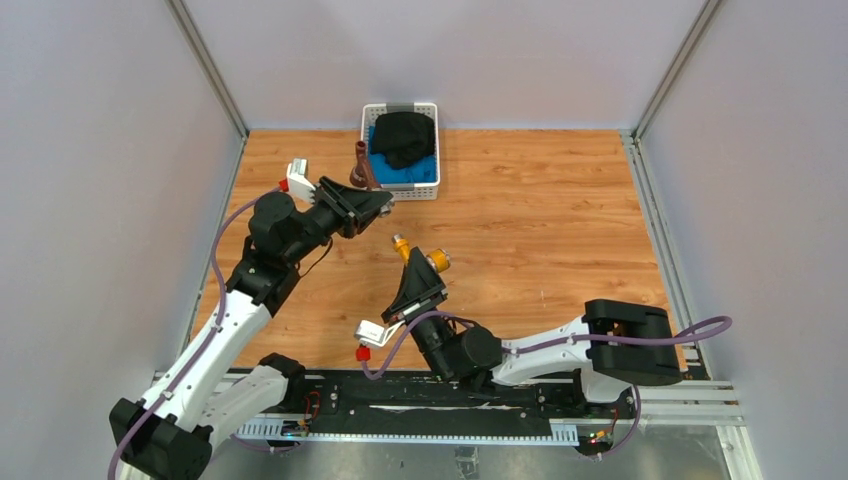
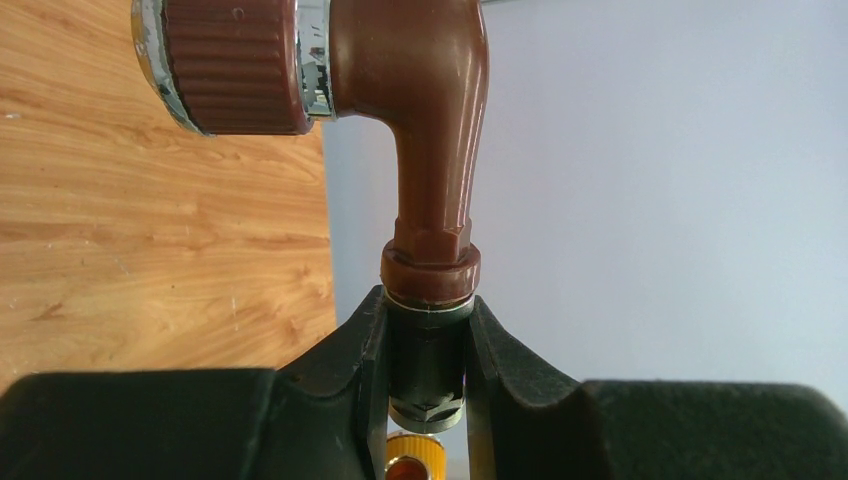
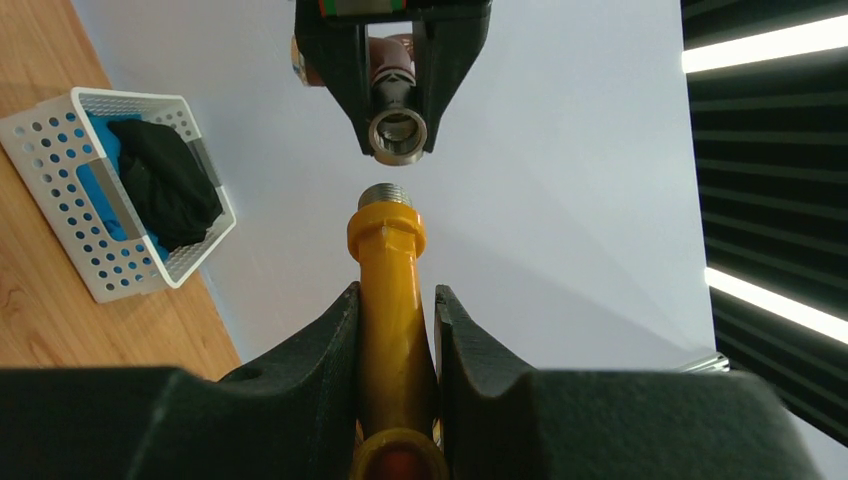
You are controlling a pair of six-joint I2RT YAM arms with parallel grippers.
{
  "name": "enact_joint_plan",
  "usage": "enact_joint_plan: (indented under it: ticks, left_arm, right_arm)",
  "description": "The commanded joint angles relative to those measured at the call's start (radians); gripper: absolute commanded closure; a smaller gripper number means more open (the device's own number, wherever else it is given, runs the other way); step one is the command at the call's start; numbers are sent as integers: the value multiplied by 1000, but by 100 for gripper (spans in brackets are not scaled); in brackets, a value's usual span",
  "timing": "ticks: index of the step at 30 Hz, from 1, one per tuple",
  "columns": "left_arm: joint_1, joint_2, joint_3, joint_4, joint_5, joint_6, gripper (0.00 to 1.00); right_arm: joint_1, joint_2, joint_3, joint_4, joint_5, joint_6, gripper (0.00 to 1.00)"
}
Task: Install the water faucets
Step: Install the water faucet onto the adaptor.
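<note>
My left gripper (image 1: pixel 383 203) is shut on the dark reddish-brown faucet (image 1: pixel 362 166), clamped on the grey stem below its collar (image 2: pixel 427 345). Its spout and ribbed round knob (image 2: pixel 235 65) stick out past the fingertips. My right gripper (image 1: pixel 417 265) is shut on the brass-yellow faucet (image 1: pixel 402 245), held by its body (image 3: pixel 390 290). Both are held above the table, end to end. In the right wrist view the yellow faucet's threaded tip (image 3: pixel 385 193) faces the open grey end (image 3: pixel 398 135) of the other faucet, with a small gap between them.
A white perforated basket (image 1: pixel 428 188) at the back of the wooden table holds a black cloth (image 1: pixel 405 137) over something blue. It also shows in the right wrist view (image 3: pixel 60 215). Grey walls enclose the table on three sides.
</note>
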Motion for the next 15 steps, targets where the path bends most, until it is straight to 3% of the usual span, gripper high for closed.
enact_joint_plan:
  ticks: [1, 15]
  left_arm:
    - [6, -19, -10, 68, 20, -30, 100]
    - [6, -107, -66, 66, 2, -42, 100]
  right_arm:
    - [13, 37, 89, 115, -14, -40, 100]
    - [-13, 128, 195, 115, -3, -38, 100]
